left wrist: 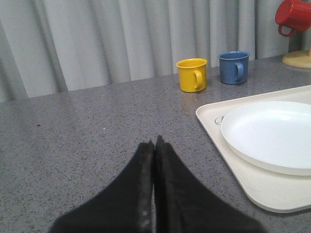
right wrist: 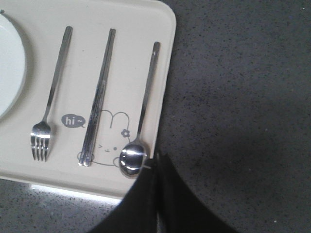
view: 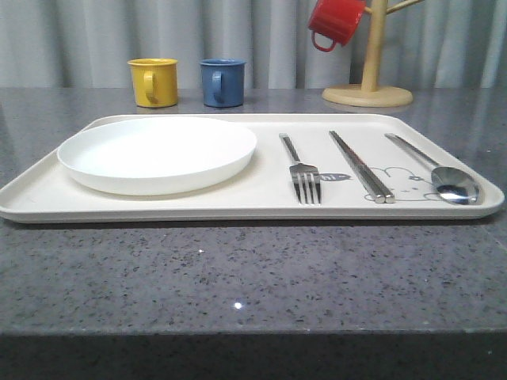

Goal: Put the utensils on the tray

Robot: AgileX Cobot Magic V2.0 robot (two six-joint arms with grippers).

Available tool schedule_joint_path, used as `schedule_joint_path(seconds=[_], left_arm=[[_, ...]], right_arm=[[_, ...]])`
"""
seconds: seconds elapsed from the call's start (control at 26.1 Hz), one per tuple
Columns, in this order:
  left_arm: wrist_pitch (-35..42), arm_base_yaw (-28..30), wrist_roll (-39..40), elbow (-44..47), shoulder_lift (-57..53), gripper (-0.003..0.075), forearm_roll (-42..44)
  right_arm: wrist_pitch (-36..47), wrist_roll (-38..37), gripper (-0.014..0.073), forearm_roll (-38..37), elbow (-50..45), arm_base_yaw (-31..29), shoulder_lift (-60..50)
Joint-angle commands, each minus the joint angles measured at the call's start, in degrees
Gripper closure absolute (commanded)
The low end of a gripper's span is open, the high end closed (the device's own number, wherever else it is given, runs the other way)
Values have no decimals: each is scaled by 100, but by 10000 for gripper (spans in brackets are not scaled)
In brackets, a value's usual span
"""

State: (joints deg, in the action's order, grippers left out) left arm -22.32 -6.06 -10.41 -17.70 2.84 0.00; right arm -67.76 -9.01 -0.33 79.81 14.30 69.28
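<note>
**Utensils laid; task judged complete**

Front: fork (view: 303, 172), chopsticks (view: 361, 166), spoon (view: 442, 174) side by side on tray (view: 261, 207), right of white plate (view: 157, 154). Nothing left to fetch.

Left wrist: left gripper (left wrist: 155, 143) fingers together, empty, over bare tabletop (left wrist: 82, 131).

Right wrist: right gripper (right wrist: 157, 160) fingers together, empty, beside spoon bowl. Next, likely retreat only.

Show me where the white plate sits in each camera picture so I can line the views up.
Front view: the white plate lies on the left half of the tray, left of the fork.
Left wrist view: plate at the right, on the tray's corner.
Right wrist view: a sliver of the plate at the left edge, beside the fork.
Shared landmark: the tray's cream rim.
</note>
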Motion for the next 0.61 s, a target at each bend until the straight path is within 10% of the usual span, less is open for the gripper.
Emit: schedule_joint_path(seconds=[0.0, 0.58], left_arm=[[463, 21, 75, -149, 64, 738, -32], [463, 21, 75, -149, 64, 738, -32]], right_arm=[[931, 79, 664, -196, -701, -6, -908], [4362, 79, 664, -776, -5399, -6, -5478]])
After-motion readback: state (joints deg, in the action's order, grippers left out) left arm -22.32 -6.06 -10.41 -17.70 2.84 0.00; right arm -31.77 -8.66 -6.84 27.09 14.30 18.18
